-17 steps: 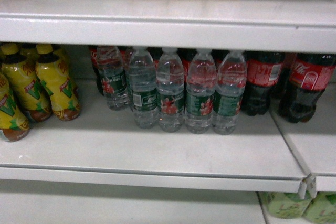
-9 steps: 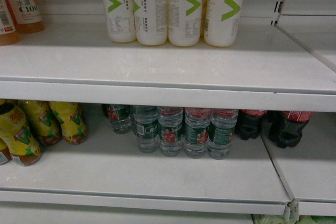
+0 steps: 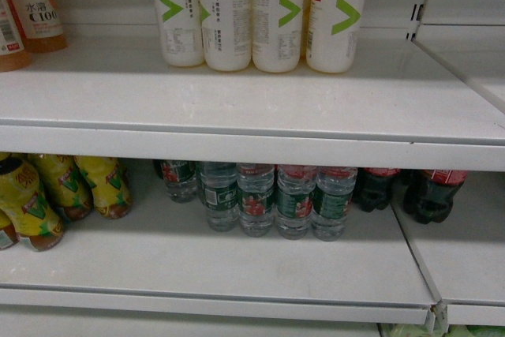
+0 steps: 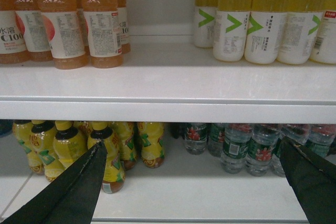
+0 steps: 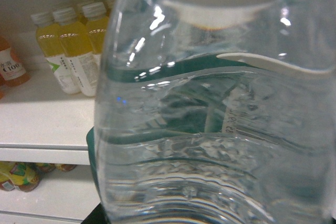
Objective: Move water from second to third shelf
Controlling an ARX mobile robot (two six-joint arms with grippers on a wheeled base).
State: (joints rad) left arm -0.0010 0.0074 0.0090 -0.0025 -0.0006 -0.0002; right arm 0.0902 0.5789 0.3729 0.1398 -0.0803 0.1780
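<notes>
A clear ribbed water bottle with a dark green label fills the right wrist view, pressed close to the camera and held in front of the upper shelf. My right gripper is shut on it, with its fingers hidden behind the bottle. Several more water bottles stand in a row on the lower shelf, seen too in the left wrist view. My left gripper hangs open in front of that lower shelf, touching nothing. Neither gripper shows in the head view.
Yellow drinks with white labels and orange drinks stand on the upper shelf. On the lower shelf, yellow tea bottles are left of the water and dark cola bottles are to the right.
The head view has swung upward: the upper shelf and its yellow drinks now fill the top, and the water row sits lower and smaller. It barely shifted in the last half second.
</notes>
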